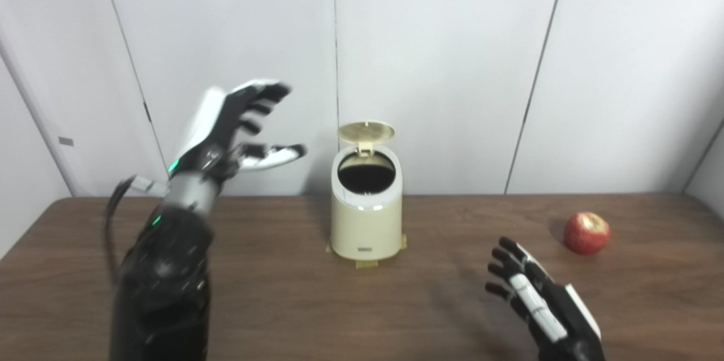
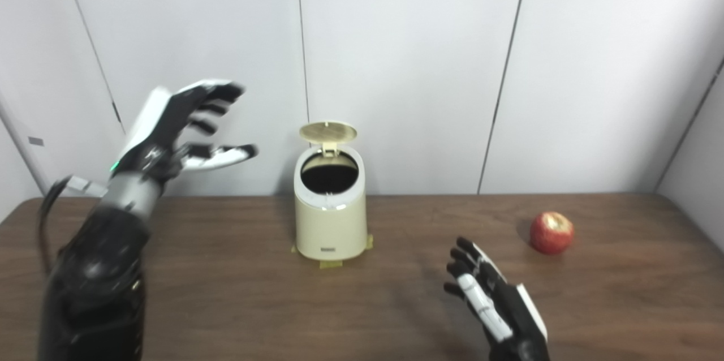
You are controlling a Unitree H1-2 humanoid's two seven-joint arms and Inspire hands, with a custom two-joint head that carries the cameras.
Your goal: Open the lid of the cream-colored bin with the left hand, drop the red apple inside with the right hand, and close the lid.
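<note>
The cream-colored bin (image 1: pixel 366 219) stands at the middle of the wooden table (image 1: pixel 283 293). Its round lid (image 1: pixel 366 132) is up, tilted back on its hinge, and the dark inside shows. The red apple (image 1: pixel 587 232) lies on the table to the right of the bin. My left hand (image 1: pixel 237 126) is raised high to the left of the bin, partly open, fingers half-curled, touching nothing. My right hand (image 1: pixel 531 293) is low over the table's front right, open and empty, to the left of and nearer than the apple.
A white panelled wall (image 1: pixel 441 67) runs right behind the table's far edge. Bits of yellow tape (image 1: pixel 366 263) stick out under the bin's base.
</note>
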